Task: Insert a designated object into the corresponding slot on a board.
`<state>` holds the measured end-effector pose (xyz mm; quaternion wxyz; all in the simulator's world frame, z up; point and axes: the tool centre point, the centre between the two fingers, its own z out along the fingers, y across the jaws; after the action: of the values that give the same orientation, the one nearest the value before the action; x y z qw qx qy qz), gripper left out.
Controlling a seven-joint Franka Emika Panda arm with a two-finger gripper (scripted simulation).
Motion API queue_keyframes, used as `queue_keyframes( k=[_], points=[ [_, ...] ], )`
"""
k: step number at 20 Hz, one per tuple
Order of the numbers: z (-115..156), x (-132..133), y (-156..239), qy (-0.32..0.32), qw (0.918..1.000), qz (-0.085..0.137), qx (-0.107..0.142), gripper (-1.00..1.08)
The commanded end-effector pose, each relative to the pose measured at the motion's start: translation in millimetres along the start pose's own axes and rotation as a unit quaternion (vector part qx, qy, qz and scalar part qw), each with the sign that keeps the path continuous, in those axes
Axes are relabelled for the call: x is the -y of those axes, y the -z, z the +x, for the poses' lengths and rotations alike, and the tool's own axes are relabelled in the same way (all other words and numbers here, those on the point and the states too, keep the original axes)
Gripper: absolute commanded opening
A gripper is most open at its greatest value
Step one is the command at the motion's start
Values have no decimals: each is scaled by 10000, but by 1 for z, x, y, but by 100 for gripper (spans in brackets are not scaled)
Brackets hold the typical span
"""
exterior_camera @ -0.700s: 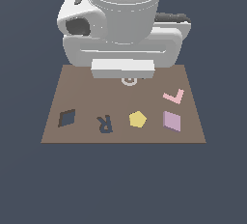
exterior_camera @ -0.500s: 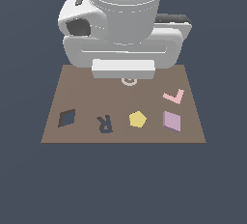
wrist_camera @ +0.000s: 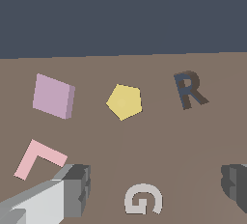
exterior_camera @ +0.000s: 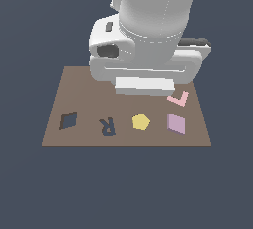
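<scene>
Lilac diamond tile [exterior_camera: 176, 123] lies flat on the brown board [exterior_camera: 74, 82], toward the exterior view's right, just beside the pink L-shaped piece [exterior_camera: 178, 97] and untouched. Compared with the frames from a moment ago, I see the arm sitting a little further over toward that side, while every piece on the board is where it was. I read that as the approach to the pick getting under way, with nothing grasped yet.

My gripper [wrist_camera: 154, 187] hangs above the board with its fingers [wrist_camera: 77, 187] spread wide apart and nothing between them; in the wrist view a white letter G [wrist_camera: 143, 199] lies below the gap.

Counting what I can see: one lilac tile, one yellow pentagon [exterior_camera: 141, 121], one pink L, one empty R-shaped slot, one white G, and one diamond-shaped slot [exterior_camera: 68, 120] at the exterior view's left end of the board, well apart from the tile. I judge the whole carry across the board remains to be done.
</scene>
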<state>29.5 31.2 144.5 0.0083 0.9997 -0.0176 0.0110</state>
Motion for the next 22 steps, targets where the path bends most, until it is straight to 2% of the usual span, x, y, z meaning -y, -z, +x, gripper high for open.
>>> queue_keyframes(
  k=[1,12,22],
  points=[
    [5,16,-12,-76,10000,9,18,100],
    [35,89,-69,-471,9988,53,87,100],
    [50,117,-92,-631,9979,72,114,100]
  ],
)
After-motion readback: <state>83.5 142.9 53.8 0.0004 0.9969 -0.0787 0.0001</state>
